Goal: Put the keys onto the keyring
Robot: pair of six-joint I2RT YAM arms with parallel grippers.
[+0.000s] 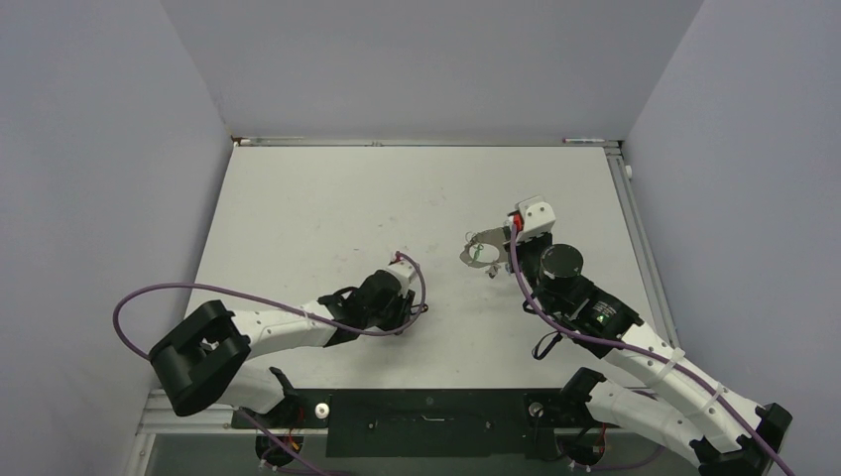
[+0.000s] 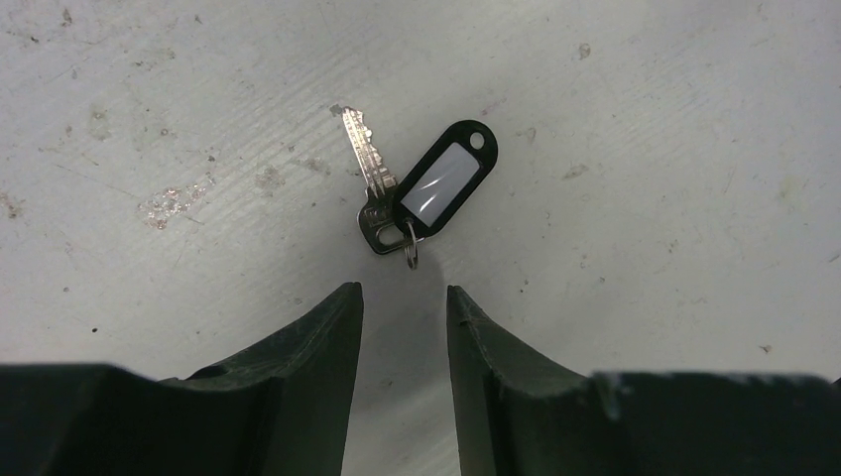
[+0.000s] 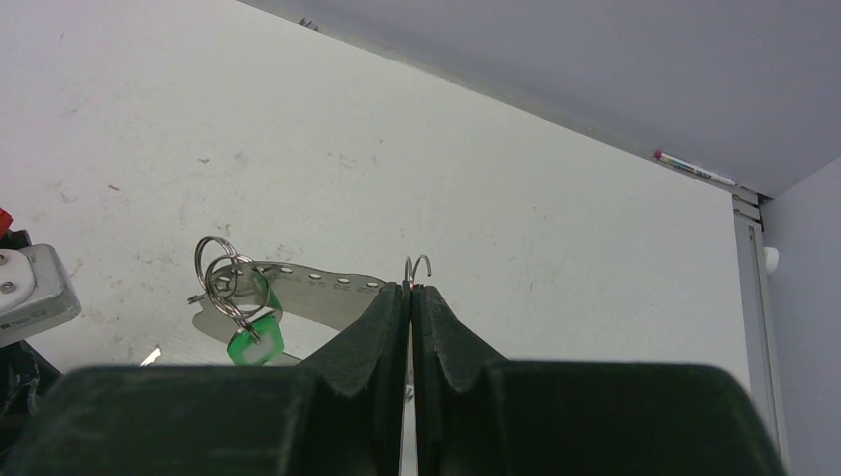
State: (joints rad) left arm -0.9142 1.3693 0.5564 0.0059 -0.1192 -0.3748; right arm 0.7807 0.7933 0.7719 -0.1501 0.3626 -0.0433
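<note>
On the scuffed white table point(image 2: 645, 149), my left pincer point(image 2: 404, 290) hovers released near the black key point(image 2: 375, 193); my right pincer point(image 3: 410, 290) clenches the keyring point(image 3: 416, 259).

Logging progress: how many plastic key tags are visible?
2. The black tag lies on the table with its key, just ahead of the open left hand. The green tag hangs at the keyring, which the shut right hand pinches. Others may be hidden.
</note>
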